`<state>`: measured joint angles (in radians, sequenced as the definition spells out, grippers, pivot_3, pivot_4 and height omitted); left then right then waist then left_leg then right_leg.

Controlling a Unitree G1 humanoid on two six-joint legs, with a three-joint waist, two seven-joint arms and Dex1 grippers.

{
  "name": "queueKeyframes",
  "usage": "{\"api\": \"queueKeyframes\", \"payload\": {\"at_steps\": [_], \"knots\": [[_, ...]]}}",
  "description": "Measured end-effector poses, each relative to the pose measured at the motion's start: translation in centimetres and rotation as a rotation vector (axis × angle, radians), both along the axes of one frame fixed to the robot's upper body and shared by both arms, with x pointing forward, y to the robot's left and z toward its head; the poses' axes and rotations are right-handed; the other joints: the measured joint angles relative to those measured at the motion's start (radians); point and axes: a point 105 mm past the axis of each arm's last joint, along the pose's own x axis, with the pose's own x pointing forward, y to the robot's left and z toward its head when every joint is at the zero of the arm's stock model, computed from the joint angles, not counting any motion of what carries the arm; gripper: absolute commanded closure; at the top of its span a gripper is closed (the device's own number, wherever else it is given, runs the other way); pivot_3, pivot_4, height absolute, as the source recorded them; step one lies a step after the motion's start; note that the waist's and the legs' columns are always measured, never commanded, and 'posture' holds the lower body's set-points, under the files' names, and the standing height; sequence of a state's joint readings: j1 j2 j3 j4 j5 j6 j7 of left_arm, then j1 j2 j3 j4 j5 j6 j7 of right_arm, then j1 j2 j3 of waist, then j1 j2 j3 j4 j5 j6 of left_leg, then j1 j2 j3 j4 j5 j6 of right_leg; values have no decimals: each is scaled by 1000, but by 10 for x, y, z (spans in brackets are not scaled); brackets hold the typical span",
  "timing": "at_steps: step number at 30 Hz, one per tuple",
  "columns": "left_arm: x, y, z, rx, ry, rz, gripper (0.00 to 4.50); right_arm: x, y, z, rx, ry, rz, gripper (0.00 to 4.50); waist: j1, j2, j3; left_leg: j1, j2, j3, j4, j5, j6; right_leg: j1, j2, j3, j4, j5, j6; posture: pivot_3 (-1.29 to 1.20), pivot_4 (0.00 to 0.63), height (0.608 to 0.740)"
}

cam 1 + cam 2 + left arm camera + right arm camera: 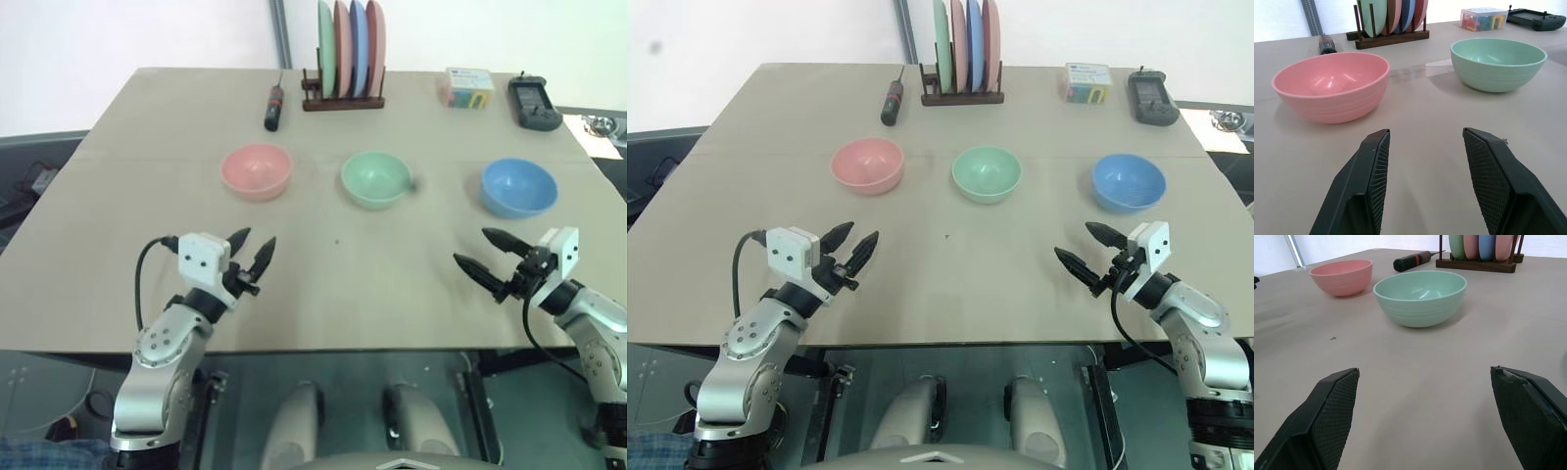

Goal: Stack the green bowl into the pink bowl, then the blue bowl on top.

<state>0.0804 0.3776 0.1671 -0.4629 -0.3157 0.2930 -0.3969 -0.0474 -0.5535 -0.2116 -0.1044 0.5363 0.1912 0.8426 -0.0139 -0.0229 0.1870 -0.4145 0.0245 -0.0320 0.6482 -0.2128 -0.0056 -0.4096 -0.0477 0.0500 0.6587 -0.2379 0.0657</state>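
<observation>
Three bowls stand in a row across the middle of the table: the pink bowl (257, 170) on the left, the green bowl (376, 178) in the centre, the blue bowl (518, 186) on the right. All are upright, apart and empty. My left gripper (253, 247) hovers open near the front edge, in front of the pink bowl, with nothing between its fingers. My right gripper (480, 251) stands open wide in front of the blue bowl, angled toward the green bowl (1421, 296). The left wrist view shows the pink bowl (1332, 85) and the green bowl (1498, 63) ahead.
At the back of the table (333, 294) a wooden rack (343, 98) holds upright plates. A dark screwdriver (273, 106) lies left of it. A box of coloured pieces (466, 86) and a black controller (533, 102) sit at the back right.
</observation>
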Motion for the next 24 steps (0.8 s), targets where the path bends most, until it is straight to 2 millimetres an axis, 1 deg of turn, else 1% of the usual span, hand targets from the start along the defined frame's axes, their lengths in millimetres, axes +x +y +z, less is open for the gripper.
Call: {"api": "queueKeyframes", "payload": {"at_steps": [12,14,19,24], "knots": [[0,-6,2,-2,-8,-38,1983,-1,1,0,-3,-5,9,0,0,0,0,0,0,0,0,0,0,0,0,0,0,0,0,0,150,740],[1,-8,5,0,-21,-53,1983,-1,1,0,-4,-7,9,0,0,0,0,0,0,0,0,0,0,0,0,0,0,0,0,0,150,740],[1,-9,6,2,-27,-63,1983,-5,-2,-5,-5,4,5,0,0,0,0,0,0,0,0,0,0,0,0,0,0,0,0,0,150,740],[1,-9,6,2,-25,-65,1983,-7,-2,-6,-7,-1,9,0,0,0,0,0,0,0,0,0,0,0,0,0,0,0,0,0,150,740]]}}
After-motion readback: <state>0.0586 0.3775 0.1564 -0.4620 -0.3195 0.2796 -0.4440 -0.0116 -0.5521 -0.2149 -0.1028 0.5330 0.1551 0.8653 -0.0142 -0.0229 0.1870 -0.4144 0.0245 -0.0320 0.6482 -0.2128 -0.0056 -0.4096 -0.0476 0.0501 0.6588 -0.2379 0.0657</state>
